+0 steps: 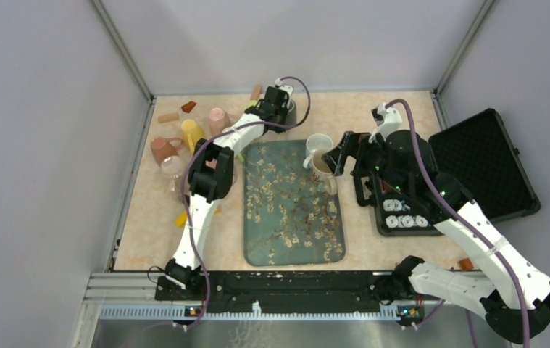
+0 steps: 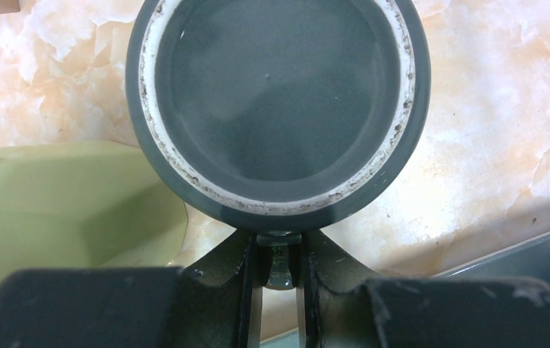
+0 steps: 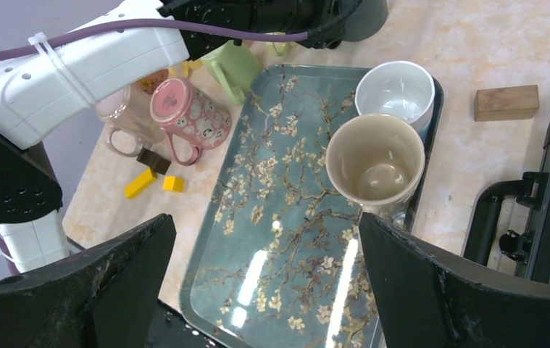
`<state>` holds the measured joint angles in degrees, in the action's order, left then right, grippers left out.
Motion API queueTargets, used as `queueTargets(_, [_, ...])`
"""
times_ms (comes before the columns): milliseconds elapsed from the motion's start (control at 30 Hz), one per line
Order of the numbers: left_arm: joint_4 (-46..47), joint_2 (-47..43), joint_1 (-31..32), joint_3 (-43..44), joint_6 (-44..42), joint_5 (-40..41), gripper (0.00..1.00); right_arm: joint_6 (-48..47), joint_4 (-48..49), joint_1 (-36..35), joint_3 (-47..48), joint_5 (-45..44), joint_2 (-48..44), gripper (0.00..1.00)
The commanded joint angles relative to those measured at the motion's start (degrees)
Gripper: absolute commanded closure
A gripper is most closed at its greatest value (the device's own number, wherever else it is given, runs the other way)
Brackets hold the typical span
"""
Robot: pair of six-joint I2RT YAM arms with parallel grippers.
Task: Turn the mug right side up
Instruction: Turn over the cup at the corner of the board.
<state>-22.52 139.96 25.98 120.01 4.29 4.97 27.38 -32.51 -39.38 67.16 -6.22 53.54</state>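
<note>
A dark grey mug (image 2: pixel 279 101) stands upside down on the table, its flat base with a white unglazed ring facing my left wrist camera. My left gripper (image 2: pixel 279 243) is shut on the mug's handle (image 2: pixel 280 267), which sits between the two fingers. In the top view this gripper (image 1: pixel 277 101) is at the back of the table beside the grey mug (image 1: pixel 292 111). My right gripper (image 3: pixel 263 225) is open and empty above the floral tray (image 3: pixel 279 239), just short of a beige mug (image 3: pixel 375 167).
A white mug (image 3: pixel 395 90) and the beige mug stand upright on the tray's far right corner. A green mug (image 2: pixel 54 210), pink mugs (image 3: pixel 185 109) and yellow blocks (image 3: pixel 141 183) lie left of the tray. A wood block (image 3: pixel 506 101) and a black case (image 1: pixel 482 163) are on the right.
</note>
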Motion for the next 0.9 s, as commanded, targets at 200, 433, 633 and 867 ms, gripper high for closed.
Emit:
queueTargets(200, [8.02, -10.44, 0.37, -3.27, 0.0, -1.67, 1.0, 1.25, 3.85, -0.74, -1.98, 0.67, 0.37, 0.01])
queueTargets(433, [13.47, -15.91, 0.41, -6.64, 1.23, -5.53, 1.0, 1.23, 5.43, -0.71, -2.83, -0.19, 0.76, 0.01])
queueTargets(633, [14.63, -20.5, 0.42, -7.32, 4.17, -11.12, 1.0, 1.19, 7.32, -0.71, -2.09, 0.17, 1.77, 0.01])
queueTargets(867, [16.41, -29.66, 0.47, -10.99, 9.96, -21.4, 1.0, 0.87, 10.94, -0.7, -1.04, 0.24, 1.92, 0.01])
